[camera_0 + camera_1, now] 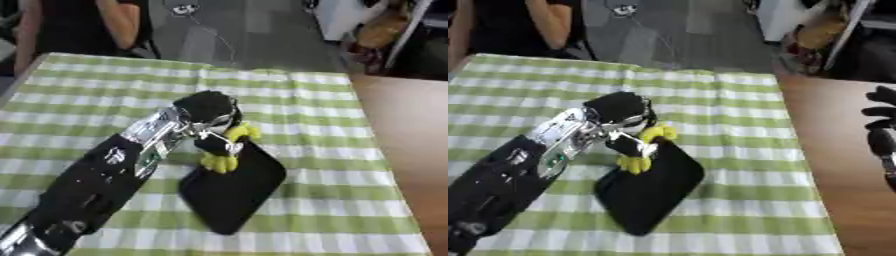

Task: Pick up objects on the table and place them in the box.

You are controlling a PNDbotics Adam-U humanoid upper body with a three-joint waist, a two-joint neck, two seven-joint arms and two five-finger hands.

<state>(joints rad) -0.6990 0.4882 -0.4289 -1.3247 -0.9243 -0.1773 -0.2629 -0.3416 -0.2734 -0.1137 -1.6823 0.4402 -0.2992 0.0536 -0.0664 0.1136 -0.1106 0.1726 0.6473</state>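
Observation:
My left hand reaches in from the lower left to the middle of the table. Its fingers are curled round a yellow object, which shows above and below the fingers. The object hangs over the far-left edge of a flat black box, which lies askew on the green-and-white checked cloth. Part of the object is hidden by the fingers. My right hand shows only at the right edge of the right eye view, off the cloth, with relaxed fingers and nothing in it.
The cloth's right edge runs beside the brown table top. A person sits at the far left edge and touches nothing. Bare cloth lies all round the box.

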